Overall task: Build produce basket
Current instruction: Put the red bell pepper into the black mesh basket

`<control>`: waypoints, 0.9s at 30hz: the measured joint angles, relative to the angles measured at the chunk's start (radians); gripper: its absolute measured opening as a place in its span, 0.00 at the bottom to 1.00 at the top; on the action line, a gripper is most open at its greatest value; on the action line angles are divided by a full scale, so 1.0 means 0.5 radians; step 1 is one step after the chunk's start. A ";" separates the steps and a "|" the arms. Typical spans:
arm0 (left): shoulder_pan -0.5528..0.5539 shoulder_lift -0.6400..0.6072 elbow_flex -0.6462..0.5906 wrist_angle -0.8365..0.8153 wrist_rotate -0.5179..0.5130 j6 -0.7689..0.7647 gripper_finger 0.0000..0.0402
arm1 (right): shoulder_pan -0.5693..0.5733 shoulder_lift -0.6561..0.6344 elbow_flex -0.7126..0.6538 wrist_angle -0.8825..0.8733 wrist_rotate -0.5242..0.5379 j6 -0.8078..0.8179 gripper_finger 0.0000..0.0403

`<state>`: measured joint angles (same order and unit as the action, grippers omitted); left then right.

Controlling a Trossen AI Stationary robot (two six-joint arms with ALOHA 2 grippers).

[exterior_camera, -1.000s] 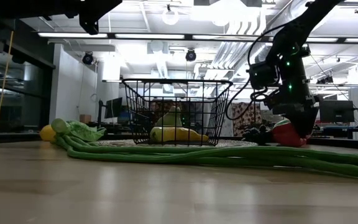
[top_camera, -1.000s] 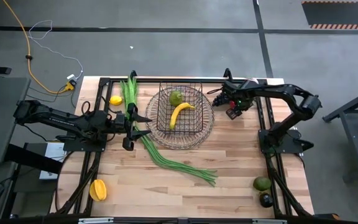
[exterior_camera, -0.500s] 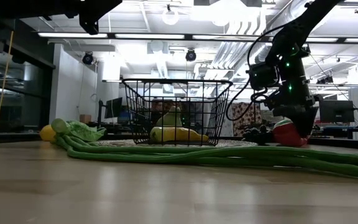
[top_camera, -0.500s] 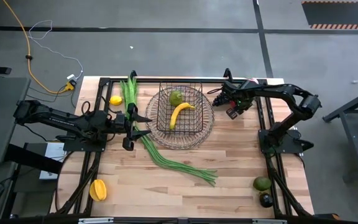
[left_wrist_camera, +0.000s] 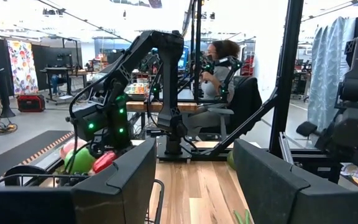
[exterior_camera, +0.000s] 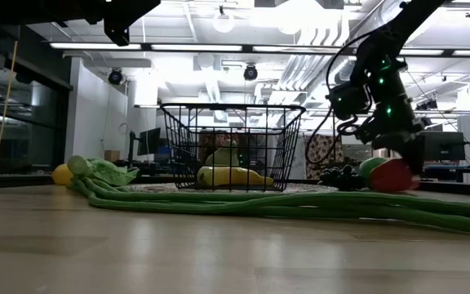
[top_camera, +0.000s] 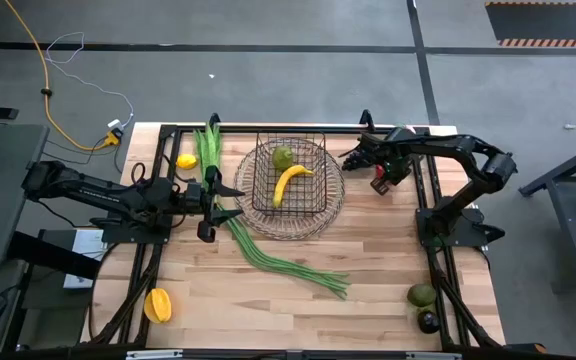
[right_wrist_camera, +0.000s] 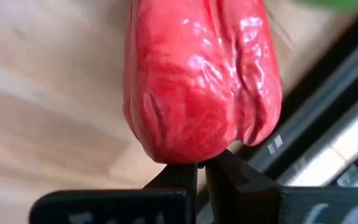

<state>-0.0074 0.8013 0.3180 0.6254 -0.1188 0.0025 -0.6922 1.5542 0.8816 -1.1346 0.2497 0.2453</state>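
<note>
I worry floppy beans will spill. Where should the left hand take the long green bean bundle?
Pinch the long green bean bundle across its narrow width near mid-length, from straight above: it lies flat, long and thin, and the left hand sits right by that stretch.

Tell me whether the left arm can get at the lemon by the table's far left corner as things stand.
Probably yes. The lemon lies on bare wood close to the left gripper, with only the long green beans beside it, not over it. The gripper's open fingers hold nothing.

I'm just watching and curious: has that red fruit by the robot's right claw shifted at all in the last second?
Yes. In the low view the red fruit has slid farther from the basket, with the right gripper on it.
</note>
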 joint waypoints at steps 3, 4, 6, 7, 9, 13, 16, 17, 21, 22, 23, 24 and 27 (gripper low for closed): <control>0.001 0.000 0.000 0.000 -0.001 0.001 0.50 | 0.060 -0.083 0.057 -0.211 0.002 0.043 0.01; 0.000 0.000 0.000 0.000 0.000 0.001 0.50 | 0.093 -0.126 0.077 -0.272 0.002 0.066 0.01; 0.000 0.000 0.000 0.000 0.000 0.000 0.50 | 0.170 -0.233 0.120 -0.383 0.003 0.124 0.01; 0.000 0.000 0.000 0.000 0.000 0.001 0.50 | 0.215 -0.297 0.143 -0.428 0.006 0.161 0.01; 0.000 0.000 0.000 0.000 0.000 0.001 0.50 | 0.311 -0.439 0.185 -0.487 0.008 0.256 0.01; 0.000 0.000 0.000 0.000 0.000 0.000 0.50 | 0.561 -0.772 0.210 -0.384 0.105 0.490 0.00; 0.000 0.000 0.000 0.000 0.000 0.001 0.50 | 0.782 -1.031 0.147 -0.100 0.294 0.625 0.00; 0.000 0.000 0.000 0.000 0.000 0.000 0.50 | 0.857 -1.106 0.117 0.005 0.357 0.650 0.00; 0.000 0.000 0.000 0.000 0.000 0.001 0.50 | 1.105 -1.334 -0.059 0.582 0.594 0.592 0.00; 0.001 0.000 0.000 0.000 0.000 0.001 0.50 | 1.153 -1.368 -0.115 0.757 0.639 0.540 0.00; 0.000 0.000 0.000 0.000 0.000 0.001 0.50 | 1.193 -1.392 -0.174 0.942 0.670 0.477 0.00; 0.000 0.000 0.000 0.000 0.000 0.001 0.50 | 1.226 -1.409 -0.237 1.123 0.691 0.404 0.00; 0.000 0.000 0.000 0.000 0.000 0.001 0.50 | 1.280 -1.411 -0.433 1.691 0.685 0.187 0.00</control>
<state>-0.0073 0.8013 0.3180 0.6254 -0.1189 0.0029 -0.0521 0.8486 0.6648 -0.2890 0.5921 0.3388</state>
